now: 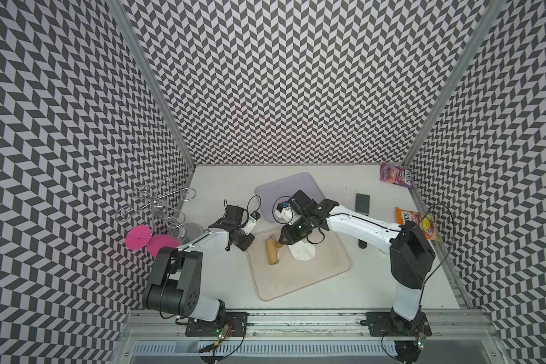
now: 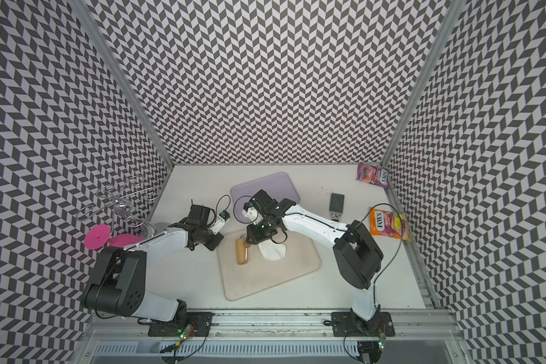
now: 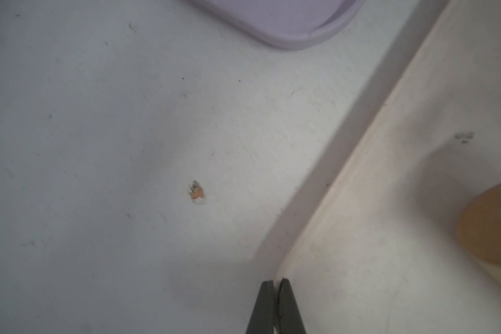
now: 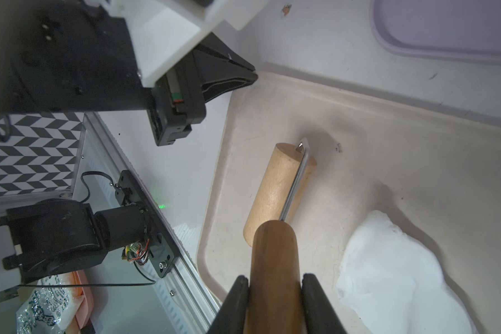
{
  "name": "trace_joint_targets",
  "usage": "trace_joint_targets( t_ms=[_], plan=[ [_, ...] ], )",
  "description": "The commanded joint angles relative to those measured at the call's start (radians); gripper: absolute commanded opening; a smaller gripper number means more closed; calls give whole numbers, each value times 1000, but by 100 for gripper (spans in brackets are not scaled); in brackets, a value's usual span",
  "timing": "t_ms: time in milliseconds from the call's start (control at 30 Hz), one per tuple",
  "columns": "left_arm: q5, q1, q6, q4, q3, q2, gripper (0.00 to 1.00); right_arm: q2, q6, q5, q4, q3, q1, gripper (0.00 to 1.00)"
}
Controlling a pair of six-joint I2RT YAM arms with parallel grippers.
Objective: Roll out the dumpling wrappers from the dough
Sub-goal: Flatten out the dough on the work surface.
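Observation:
The dough (image 1: pixel 302 252) (image 2: pixel 273 251) is a white, ragged-edged flattened mass lying on the beige mat (image 1: pixel 297 277). A wooden roller (image 1: pixel 272 250) (image 4: pixel 275 191) rests on the mat just left of the dough (image 4: pixel 394 274), not touching it. My right gripper (image 4: pixel 274 277) (image 1: pixel 281 241) is shut on the roller's brown handle. My left gripper (image 3: pixel 276 282) (image 1: pixel 243 242) is shut and empty, its tips at the mat's far-left edge (image 3: pixel 359 231). No dumpling wrappers are in view; the right wrist hides part of the tray.
A purple tray (image 1: pixel 284 192) lies behind the mat. At the left stand a wire rack (image 1: pixel 158 205) and pink discs (image 1: pixel 137 238). A dark flat tool (image 1: pixel 362 203) and two candy bags (image 1: pixel 396 175) (image 1: pixel 418 223) lie at the right.

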Motion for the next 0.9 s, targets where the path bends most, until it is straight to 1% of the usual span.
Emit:
trace_joint_targets(
  t_ms=[0,133,300,467,667,867],
  plan=[
    [43,-18,0,-23,-19,-8,0,-117,-36,-11,-19,55,6,0],
    [40,-18,-1,-22,-20,-8,0,-192,-32,56,-100,64,-26,0],
    [40,-18,-3,-20,-20,-7,0,-256,-32,168,-187,13,-93,0],
    [38,-18,-3,-20,-18,-8,0,-279,-42,212,-228,-35,-131,0],
    [38,-18,-5,-21,-14,-8,0,-242,-58,182,-225,-69,-135,0],
    [38,-18,-4,-20,-20,-14,0,-192,-65,160,-185,-122,-135,0]
  ],
)
